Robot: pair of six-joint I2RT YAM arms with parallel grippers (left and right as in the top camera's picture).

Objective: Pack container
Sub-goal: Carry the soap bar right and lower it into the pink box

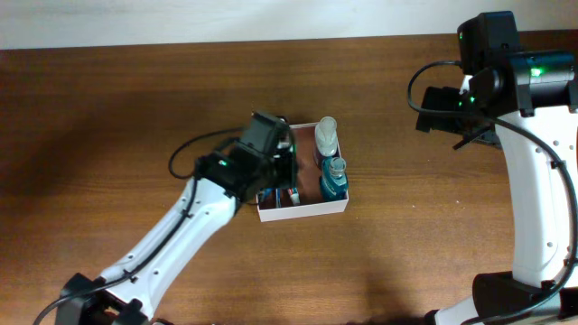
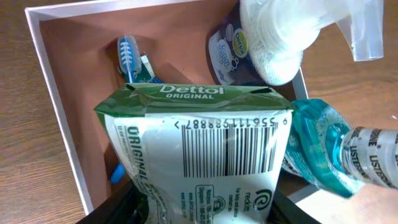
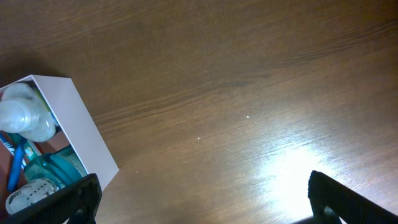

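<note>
Two fingers of your left gripper (image 1: 278, 171) clamp the green-and-white Dettol packet (image 2: 199, 149) just above the square white cardboard container (image 2: 53, 93), with the arm stretched forward. Your right gripper (image 3: 205, 202) hangs raised with its fingers spread wide and empty.

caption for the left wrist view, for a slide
Left gripper holding a green Dettol packet over the container, with toothbrush, white bottle and mouthwash bottle inside

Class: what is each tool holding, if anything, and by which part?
The left tool grips the green packet by the end below its barcode. The right tool holds nothing.
</note>
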